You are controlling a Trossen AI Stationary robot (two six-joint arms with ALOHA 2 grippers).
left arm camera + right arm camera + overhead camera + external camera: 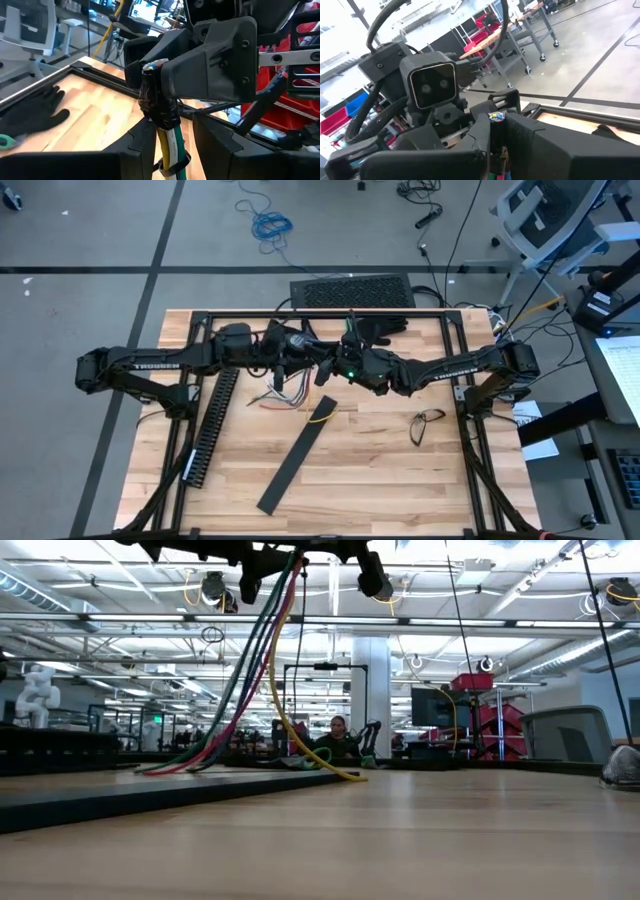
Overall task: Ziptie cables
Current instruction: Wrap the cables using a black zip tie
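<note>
Both grippers meet over the back middle of the table, and between them hang the cables (262,650), lifted clear of the wood at one end. In the low view the red, green, blue and yellow strands fall from the top of the picture and trail down until their free ends rest on the table (380,470). In the left wrist view the taped end of the bundle is pinched in the right gripper (165,85), its fingers clenched around the dark tape just below the coloured tips. Lower on the same bundle, the left gripper (172,145) stands with a finger on either side of the green and yellow wires; I cannot tell whether it presses them or only brackets them. A thin dark band loops around the wires there; it may be a ziptie (175,167), but whether it is pulled tight is not clear.

My judgement: the gathering and lifting are done, and a tie seems at least placed. Cinching it, and setting the bundle down, appear to remain.

Elsewhere on the table lie a long black slotted duct (213,425) near the left arm, a flat dark strip (300,452) in the middle, a pair of glasses (427,423) toward the right, and a black glove (30,107) at the back edge.
</note>
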